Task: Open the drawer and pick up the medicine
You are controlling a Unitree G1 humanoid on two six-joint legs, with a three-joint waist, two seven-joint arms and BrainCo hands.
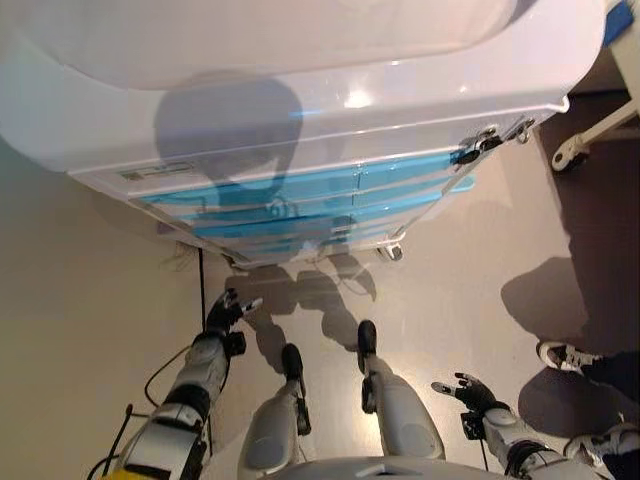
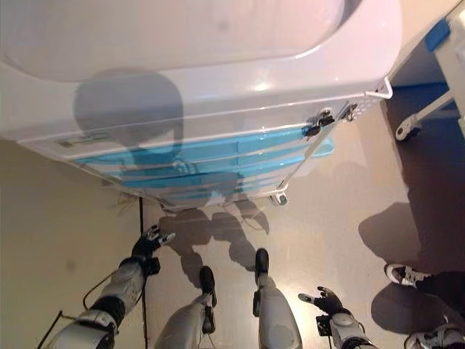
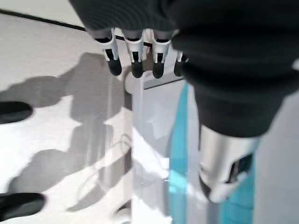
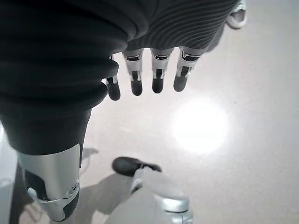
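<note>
So basically nothing's done yet. The white cart (image 1: 300, 120) with the blue drawers (image 1: 300, 195) is right in front, and every drawer front looks flush and closed as far as I can tell. No medicine visible anywhere, so I'm guessing it's inside one of them.

The left robot hand (image 1: 228, 310) hangs low near the cart's bottom corner, fingers loose and spread, holding nothing. Its wrist view shows the fingertips (image 3: 135, 67) straight, pointing along the cart's white edge and a blue drawer strip. The right robot hand (image 1: 468, 390) is out to the side over bare floor, well apart from the cart, fingers also relaxed and apart, empty.

Still to do: reach up, grab a drawer, pull it, find the medicine, pick it up.

On room: the cart's top overhangs the drawers. There's a caster (image 1: 392, 251) at the base, a person's shoe (image 1: 562, 354) on the right, and another wheeled frame (image 1: 590, 135) further right. Open floor in between.
</note>
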